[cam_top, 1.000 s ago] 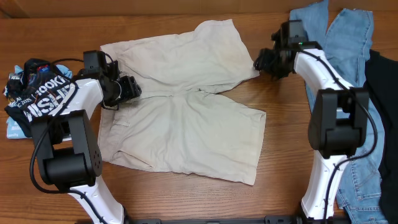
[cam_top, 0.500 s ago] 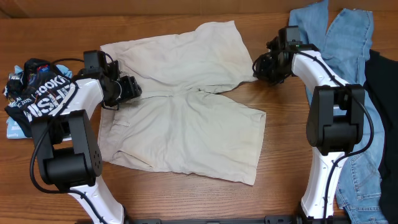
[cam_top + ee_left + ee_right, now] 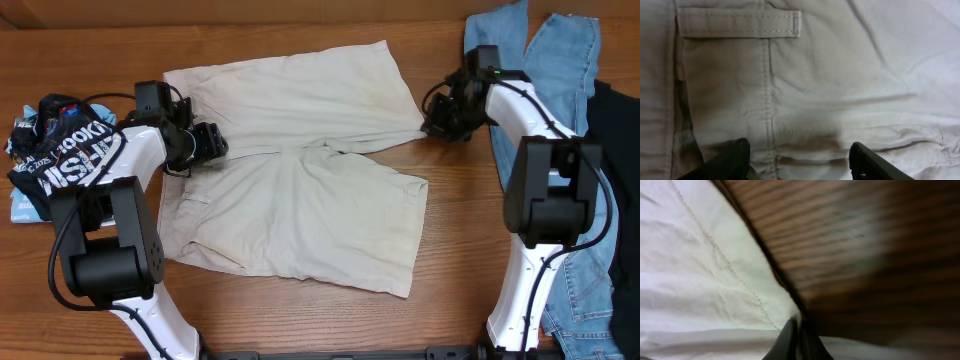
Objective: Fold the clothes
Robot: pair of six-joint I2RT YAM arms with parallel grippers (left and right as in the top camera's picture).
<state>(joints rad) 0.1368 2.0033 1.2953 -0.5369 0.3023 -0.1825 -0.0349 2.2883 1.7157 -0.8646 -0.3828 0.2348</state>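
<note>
Large plain cream cotton trousers (image 3: 300,190) lie spread flat mid-desk, waistband left, short legs pointing right. Change over the last second: right fingers (image 3: 788,341) went from spread to pressed together, now pinching the hem corner of the far leg, and tugged it a bit rightward. That leg now lies straighter and flatter. Left fingers (image 3: 734,159) unchanged: spread, hovering over the waistband side below the belt loop (image 3: 740,22), gripping nothing. Light blue jeans (image 3: 560,50) at right and black white-lettered piece (image 3: 70,150) at left sit untouched on the brown wooden desk (image 3: 450,260). Judgement: corner secured, no fold made yet; the left side likely needs a grip first. A thin edge pinch may slip.
</note>
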